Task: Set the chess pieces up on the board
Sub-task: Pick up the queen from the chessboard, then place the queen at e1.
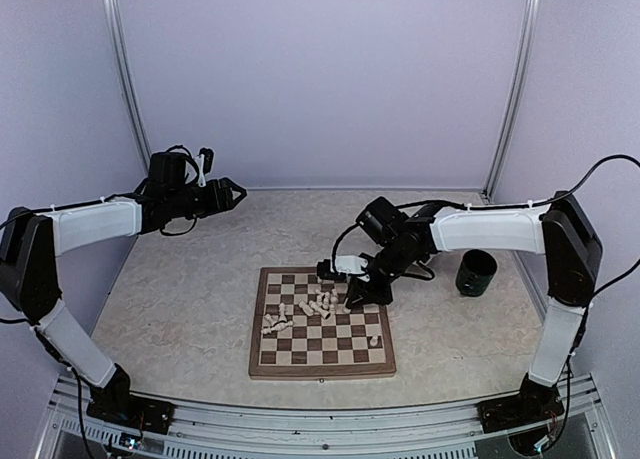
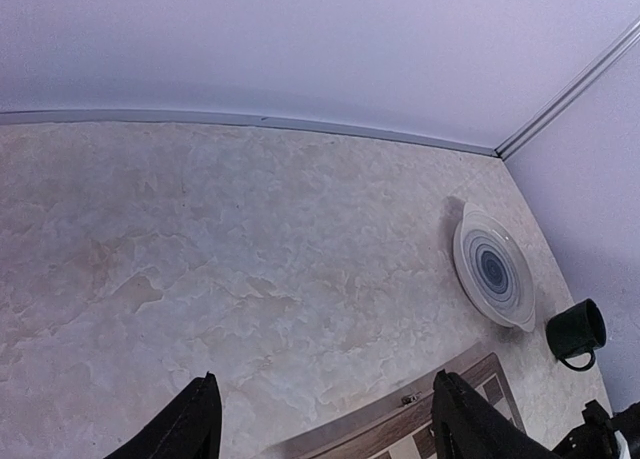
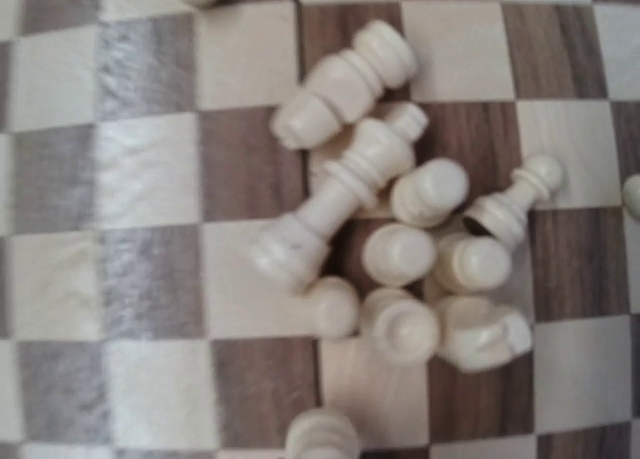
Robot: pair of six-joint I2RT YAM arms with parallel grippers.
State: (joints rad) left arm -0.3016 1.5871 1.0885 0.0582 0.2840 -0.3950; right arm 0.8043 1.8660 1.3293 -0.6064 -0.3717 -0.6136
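The board [image 1: 320, 371] lies at the table's middle with the cream chess pieces [image 1: 318, 304] heaped on its far half. A few more pieces lie at its left [image 1: 275, 325], and one stands near the right edge [image 1: 374, 341]. My right gripper [image 1: 352, 301] is shut, low over the right side of the heap. The right wrist view looks straight down on the board [image 3: 150, 179] and the tumbled pieces [image 3: 400, 254]; its fingers are out of frame. One piece [image 3: 322, 437] sits at the bottom edge, and I cannot tell whether it is held. My left gripper [image 2: 325, 424] hangs open and empty, high at the far left [image 1: 235, 191].
A dark green mug [image 1: 476, 272] stands right of the board, in front of the right forearm. The left wrist view shows a round grey-ringed plate [image 2: 495, 269], the mug [image 2: 577, 331] and a corner of the board [image 2: 440, 434]. Walls close in the table at the back and sides.
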